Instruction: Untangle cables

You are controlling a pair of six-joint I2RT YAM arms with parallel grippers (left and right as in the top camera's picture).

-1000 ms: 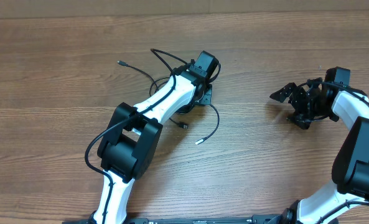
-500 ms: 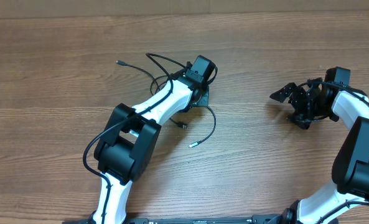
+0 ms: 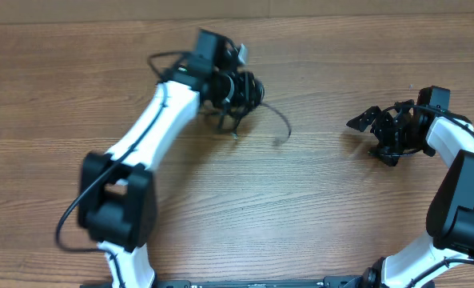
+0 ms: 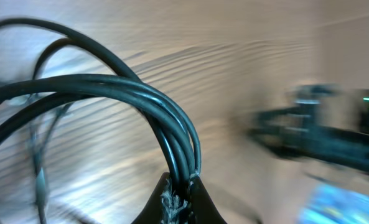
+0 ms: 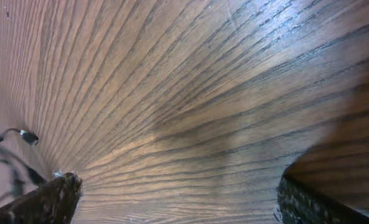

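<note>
The cables (image 4: 140, 93) are thin black cords, and several strands of them loop up out of my left gripper (image 4: 181, 186), which is shut on the bunch. From overhead, the left gripper (image 3: 240, 90) is at the back middle of the table with the cables (image 3: 230, 120) hanging beneath it. One loose end arcs right to a silver plug (image 3: 279, 142). My right gripper (image 3: 374, 138) stands open far to the right, nothing between its fingers (image 5: 47, 199). A cable plug (image 5: 28, 137) shows far off in the right wrist view.
The wooden table (image 3: 324, 208) carries only the cables and both arms. The left arm (image 3: 141, 136) stretches diagonally from the front left. The right arm (image 3: 460, 192) curves along the right edge. The left wrist view is blurred.
My left gripper closed on the cable bunch and lifted it almost straight up; the loose ends trailed along. The right arm stayed still.
</note>
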